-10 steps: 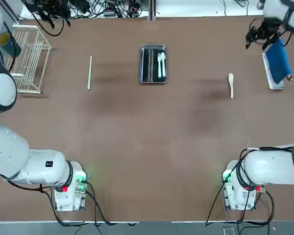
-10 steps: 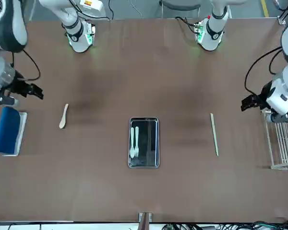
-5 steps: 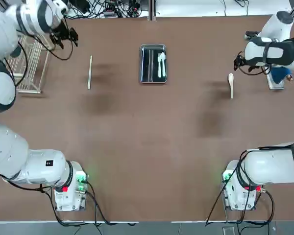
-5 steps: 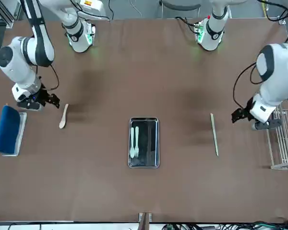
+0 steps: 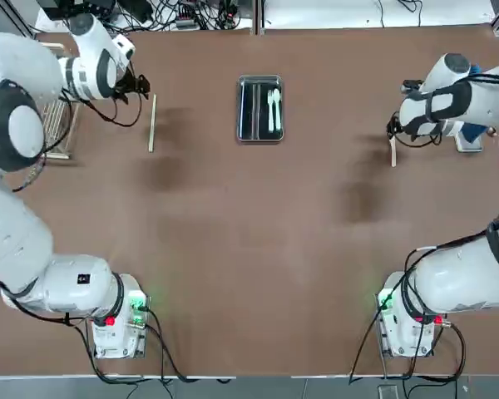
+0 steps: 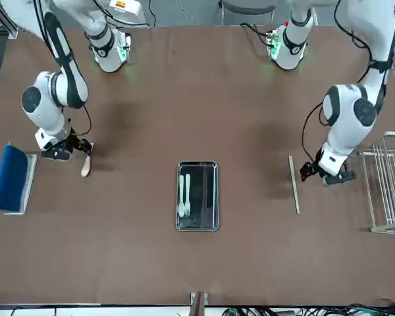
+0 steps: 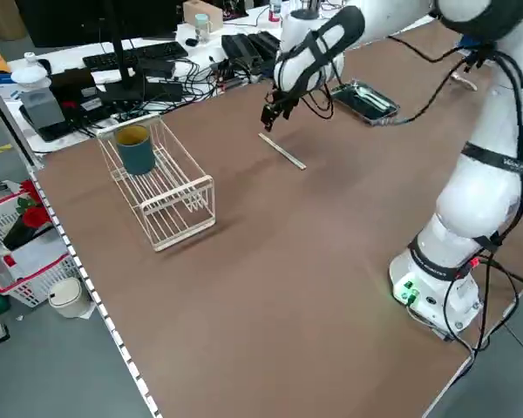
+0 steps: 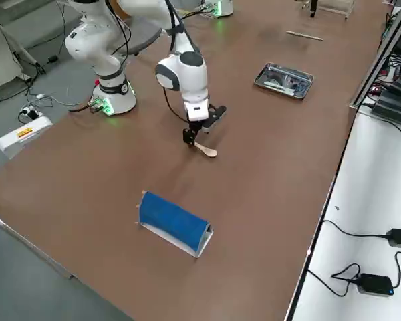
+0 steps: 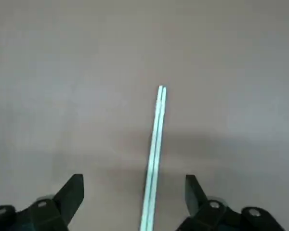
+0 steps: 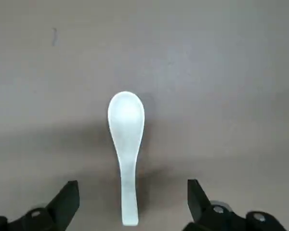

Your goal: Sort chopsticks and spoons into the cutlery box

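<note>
The chopsticks (image 5: 152, 123) lie together on the brown table, left of the cutlery box (image 5: 246, 108), a shiny steel tray. My left gripper (image 5: 141, 86) hangs low over their far end, open. In the left wrist view the chopsticks (image 9: 154, 154) run up between its fingers (image 9: 72, 190) without touching them. The cream spoon (image 6: 86, 164) lies at the robot's right. My right gripper (image 6: 81, 146) hovers open just above it. In the right wrist view the spoon (image 10: 126, 139) has its handle end midway between the spread fingers (image 10: 195, 192).
A white plastic fork and spoon (image 5: 274, 108) lie in the box. A white wire rack (image 6: 388, 184) holding a teal cup (image 7: 136, 148) stands at the table's left edge. A blue roll (image 6: 10, 178) lies on a tray at the right edge.
Both arms have swung in from the table's outer edges and come down. The left gripper now straddles the chopsticks and the right gripper sits over the spoon.
</note>
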